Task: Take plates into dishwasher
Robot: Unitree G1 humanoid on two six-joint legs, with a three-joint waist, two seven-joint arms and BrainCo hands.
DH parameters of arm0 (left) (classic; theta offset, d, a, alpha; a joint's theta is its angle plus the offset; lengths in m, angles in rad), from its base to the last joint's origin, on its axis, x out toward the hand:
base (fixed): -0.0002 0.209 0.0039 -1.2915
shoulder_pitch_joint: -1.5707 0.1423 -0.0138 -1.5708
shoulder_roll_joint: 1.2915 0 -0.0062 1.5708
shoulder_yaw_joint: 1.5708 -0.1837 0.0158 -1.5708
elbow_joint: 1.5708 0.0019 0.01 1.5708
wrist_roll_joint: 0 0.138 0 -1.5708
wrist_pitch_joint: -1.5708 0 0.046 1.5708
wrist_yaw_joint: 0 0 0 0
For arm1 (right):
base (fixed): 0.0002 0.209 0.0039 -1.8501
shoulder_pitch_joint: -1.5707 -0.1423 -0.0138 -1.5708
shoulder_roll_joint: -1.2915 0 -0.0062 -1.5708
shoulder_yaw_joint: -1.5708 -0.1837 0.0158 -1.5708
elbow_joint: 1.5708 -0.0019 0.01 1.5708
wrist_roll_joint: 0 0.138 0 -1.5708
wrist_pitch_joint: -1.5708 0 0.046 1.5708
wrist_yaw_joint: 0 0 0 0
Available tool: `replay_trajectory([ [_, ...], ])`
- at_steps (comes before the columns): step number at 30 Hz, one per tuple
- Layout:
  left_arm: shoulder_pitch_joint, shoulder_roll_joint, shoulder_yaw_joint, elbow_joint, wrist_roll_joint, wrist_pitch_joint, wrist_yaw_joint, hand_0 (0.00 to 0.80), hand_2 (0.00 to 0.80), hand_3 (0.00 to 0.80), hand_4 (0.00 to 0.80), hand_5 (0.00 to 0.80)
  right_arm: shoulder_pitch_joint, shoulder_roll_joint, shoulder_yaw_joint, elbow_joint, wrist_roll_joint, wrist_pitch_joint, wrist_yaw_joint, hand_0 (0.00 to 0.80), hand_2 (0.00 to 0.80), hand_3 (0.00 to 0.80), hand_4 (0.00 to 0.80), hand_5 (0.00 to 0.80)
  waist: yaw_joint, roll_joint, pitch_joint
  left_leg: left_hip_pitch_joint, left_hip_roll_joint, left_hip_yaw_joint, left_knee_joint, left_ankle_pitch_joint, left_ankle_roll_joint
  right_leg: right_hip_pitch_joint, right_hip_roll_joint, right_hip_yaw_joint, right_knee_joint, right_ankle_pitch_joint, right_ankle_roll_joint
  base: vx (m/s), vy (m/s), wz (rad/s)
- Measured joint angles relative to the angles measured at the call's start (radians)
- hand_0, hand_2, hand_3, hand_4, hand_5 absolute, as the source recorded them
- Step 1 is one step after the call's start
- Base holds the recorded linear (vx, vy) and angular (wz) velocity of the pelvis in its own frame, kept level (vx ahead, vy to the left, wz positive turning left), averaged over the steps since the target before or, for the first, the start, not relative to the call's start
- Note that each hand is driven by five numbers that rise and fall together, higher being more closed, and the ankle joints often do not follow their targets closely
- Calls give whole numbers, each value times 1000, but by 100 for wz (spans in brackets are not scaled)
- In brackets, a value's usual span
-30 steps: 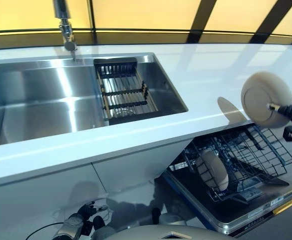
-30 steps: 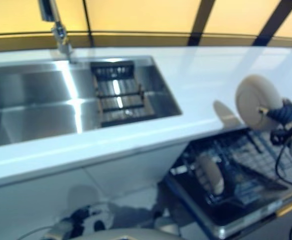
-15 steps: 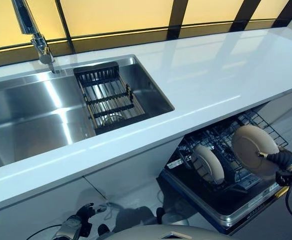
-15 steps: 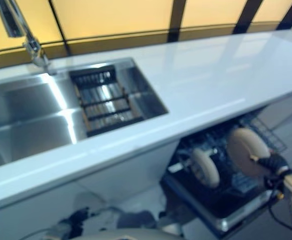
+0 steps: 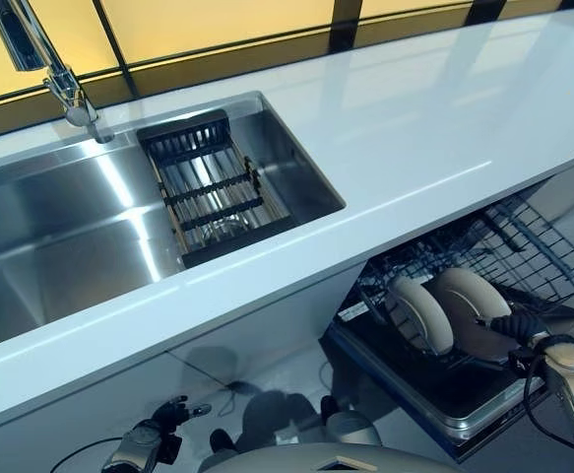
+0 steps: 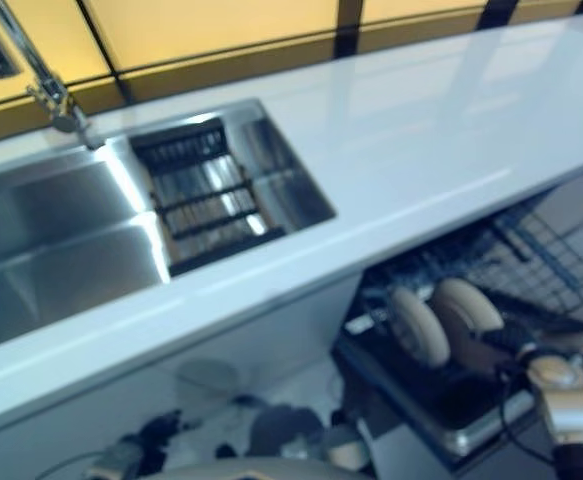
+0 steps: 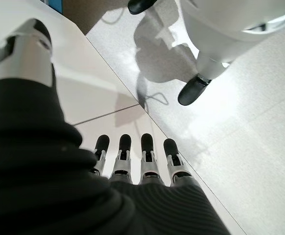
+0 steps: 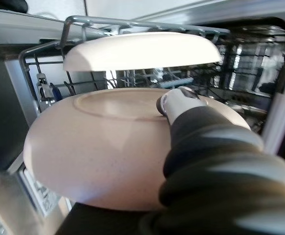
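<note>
**Plate held upright in the dishwasher rack beside another plate**

Nearest the robot, the left hand (image 7: 132,166) hangs low by the white cabinet front (image 5: 119,384) below the counter, its fingers (image 7: 124,147) straight and relaxed, grasping nothing.

The right hand (image 5: 519,325) reaches down to the dishwasher rack (image 5: 523,246), which is pulled out below the counter's front edge. Its thumb (image 8: 179,100) presses the face of a beige plate (image 5: 469,310), so the hand is clenched on the plate; its other fingers are hidden behind the plate. The held plate stands roughly upright among the wires of the rack. Whether it already rests in the tines cannot be told.

Just beside the held plate, on the side toward the sink, a second plate (image 5: 416,313) stands upright in the rack.

Above the rack runs the white counter (image 5: 405,148). Set into it, well apart from the rack, is a steel sink (image 5: 70,227) with a dark drainer basket (image 5: 208,187) at its rack-side end. A tap (image 5: 55,74) rises at the sink's far rim.
</note>
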Motion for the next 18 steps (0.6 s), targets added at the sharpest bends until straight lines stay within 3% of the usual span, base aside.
replay_trajectory([
  [18, -18, -2, -2, -41, 0, -18, -7, 0, 0, 0, 0, 0, -308, -3, 118, 271, -39, -12, -97, 800, 800, 800, 800, 800, 38, 67, 60, -32, -11, -50, 4, 6, 0, -8, -10, -47, -1, 4, -5, -22, 9, 5],
])
